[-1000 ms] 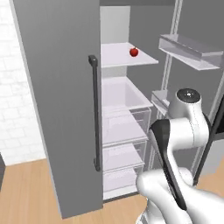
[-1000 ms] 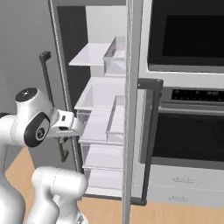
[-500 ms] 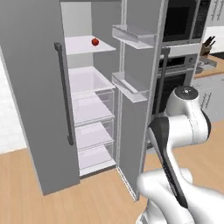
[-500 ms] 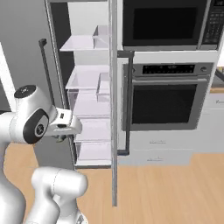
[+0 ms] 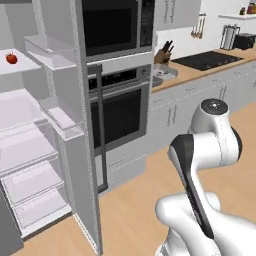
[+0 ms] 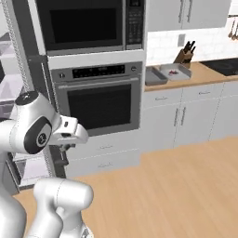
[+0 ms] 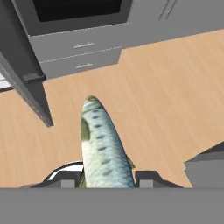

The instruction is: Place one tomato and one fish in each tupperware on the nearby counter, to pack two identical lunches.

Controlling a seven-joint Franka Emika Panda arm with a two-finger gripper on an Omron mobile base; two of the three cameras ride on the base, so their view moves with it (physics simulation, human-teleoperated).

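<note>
Clamping the fish (image 7: 101, 146) between them, the jaws hold it by its rear half, its head jutting forward over the wooden floor (image 7: 166, 92). Carrying is the step in hand, in my judgement: the grip should stay firm, the hand steady and level while the base heads for the table (image 6: 204, 73) beside the oven (image 6: 100, 100), then the fish lowered into whichever tupperware lacks one. The right base view shows both tupperware on that table, a darker one (image 6: 155, 76) and a lighter one (image 6: 175, 71) holding something small and red, probably a tomato, though too small to be sure. The left base view gives what the others miss: a tomato (image 5: 11, 58) sitting on a fridge shelf (image 5: 20, 67), behind the open fridge door (image 5: 65, 100).
</note>
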